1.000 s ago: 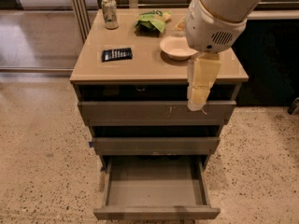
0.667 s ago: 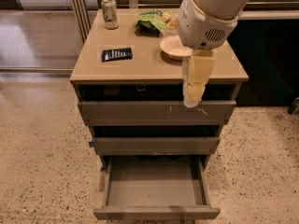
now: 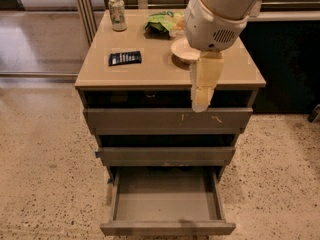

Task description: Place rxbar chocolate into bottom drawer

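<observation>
Camera view looks down on the cabinet from its front; my gripper (image 3: 199, 103) hangs just in front of the white bowl (image 3: 180, 51), its tip past the front edge of the worktop (image 3: 150, 73) and over the scratched drawer front (image 3: 150, 120); it shows edge-on, so I cannot tell how far open it is, though nothing appears in it.

The rxbar chocolate (image 3: 125, 58) lies flat on the worktop, well to picture-left of the bowl and clear of it, its long side roughly along the front edge; I judge it not yet picked up.

The bottom drawer (image 3: 167, 204) stands pulled out far below the bowl, its floor bare; probably opened to receive the bar.

Behind the bowl sits the green snack bag (image 3: 160, 23); the drink can (image 3: 117, 13) stands farther left of the bowl, at the back corner.

Bare worktop surrounds the bar, so coming down from above looks open; I would have to pass the bowl's rim crossing over; the upper drawer fronts overhang the drawer's rear, so its front half offers the freer drop.
</observation>
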`<state>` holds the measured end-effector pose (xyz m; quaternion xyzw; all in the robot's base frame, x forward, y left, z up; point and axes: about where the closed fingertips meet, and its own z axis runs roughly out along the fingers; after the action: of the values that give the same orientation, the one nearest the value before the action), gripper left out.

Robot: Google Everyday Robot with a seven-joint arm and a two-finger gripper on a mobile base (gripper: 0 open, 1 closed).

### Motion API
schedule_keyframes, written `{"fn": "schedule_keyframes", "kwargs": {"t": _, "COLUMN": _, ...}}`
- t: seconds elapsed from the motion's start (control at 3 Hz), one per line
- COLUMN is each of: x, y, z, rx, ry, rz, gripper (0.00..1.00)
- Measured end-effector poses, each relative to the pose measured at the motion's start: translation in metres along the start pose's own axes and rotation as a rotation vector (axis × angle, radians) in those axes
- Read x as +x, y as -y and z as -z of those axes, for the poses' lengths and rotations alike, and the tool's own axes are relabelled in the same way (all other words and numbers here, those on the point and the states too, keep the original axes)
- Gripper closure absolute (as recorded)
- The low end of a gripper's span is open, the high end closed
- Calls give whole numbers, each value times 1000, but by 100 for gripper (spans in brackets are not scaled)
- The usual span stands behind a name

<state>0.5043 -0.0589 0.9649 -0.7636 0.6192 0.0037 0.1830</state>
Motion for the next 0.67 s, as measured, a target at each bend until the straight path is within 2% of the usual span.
{"fn": "schedule_keyframes", "kwargs": {"t": 0.67, "x": -9, "y": 31, "z": -9, "rx": 7, "ry": 14, "rz": 66, "gripper": 0}}
